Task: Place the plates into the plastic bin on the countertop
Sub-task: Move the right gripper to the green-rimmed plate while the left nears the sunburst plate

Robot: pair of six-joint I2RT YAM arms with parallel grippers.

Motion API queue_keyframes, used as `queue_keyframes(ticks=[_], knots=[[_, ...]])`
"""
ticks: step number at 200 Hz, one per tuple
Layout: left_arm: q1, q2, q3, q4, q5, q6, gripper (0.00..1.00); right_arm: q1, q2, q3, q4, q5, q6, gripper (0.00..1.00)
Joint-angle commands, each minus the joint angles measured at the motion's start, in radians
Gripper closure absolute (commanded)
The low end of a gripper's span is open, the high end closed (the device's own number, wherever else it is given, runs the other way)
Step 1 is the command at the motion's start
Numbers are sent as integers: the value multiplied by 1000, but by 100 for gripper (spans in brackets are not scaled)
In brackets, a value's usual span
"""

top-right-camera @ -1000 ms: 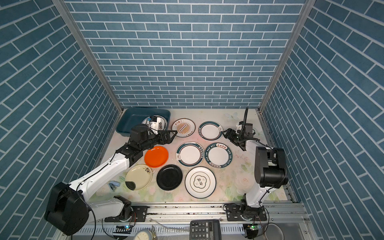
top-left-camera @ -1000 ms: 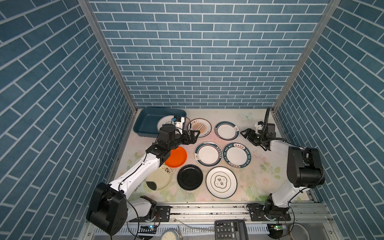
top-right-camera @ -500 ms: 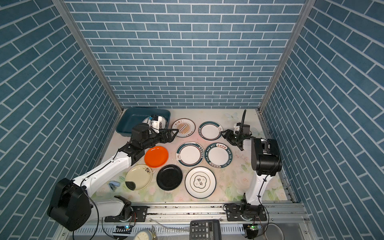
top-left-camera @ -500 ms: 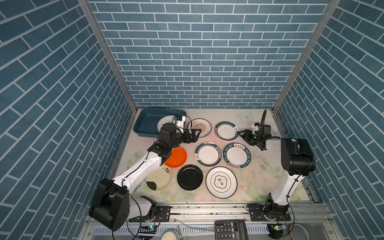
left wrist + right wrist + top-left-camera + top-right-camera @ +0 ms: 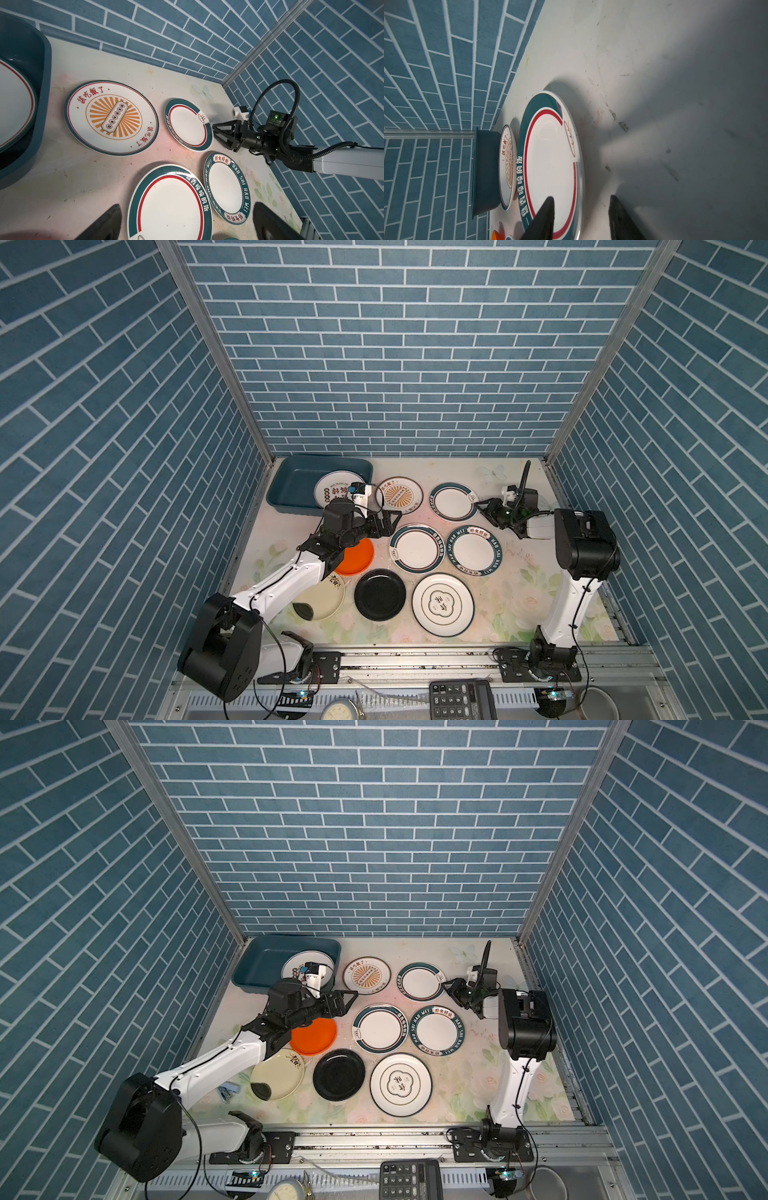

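The back teal-rimmed plate (image 5: 453,502) lies flat a little right of the middle of the countertop (image 5: 519,605), just beside the sunburst plate (image 5: 399,495). The right gripper (image 5: 580,198) is low at its edge with the jaws apart. Its upper finger (image 5: 545,218) is above the plate's face and the other is close to the surface, with the rim between them. I see no clamping yet.

To do this grasp well, I think the lower finger must go under the rim, which sits very near the surface. The jaws should close only when the rim is deep between them, because a shallow pinch on glazed ware may slip.

The plastic bin (image 5: 291,485) stands at the far left, well apart, with one lettered plate (image 5: 336,489) inside. Eight plates are outside it. The left gripper (image 5: 384,522), fully open and empty, hovers near the middle teal-rimmed plate (image 5: 417,548), so the way to the bin passes close to it.

The countertop is pale, with faded flowers and many scuffs. Blue brick-pattern walls (image 5: 395,364) close three sides.
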Motion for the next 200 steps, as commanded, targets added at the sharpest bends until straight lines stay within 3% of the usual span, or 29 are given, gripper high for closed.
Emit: queue_keyframes(ticks=[1,80,177,200], knots=[[-40,-14,-2,-13,-49,70,0,3,24,18,35,-11,39,58],[-75,64,-26,72,3,72,0,27,41,37,6,-16,35,66],[-94,76,-26,16,-8,121,0,39,59,75,-8,-43,49,70],[-94,60,-25,10,-20,126,0,38,67,89,-29,-42,43,75]])
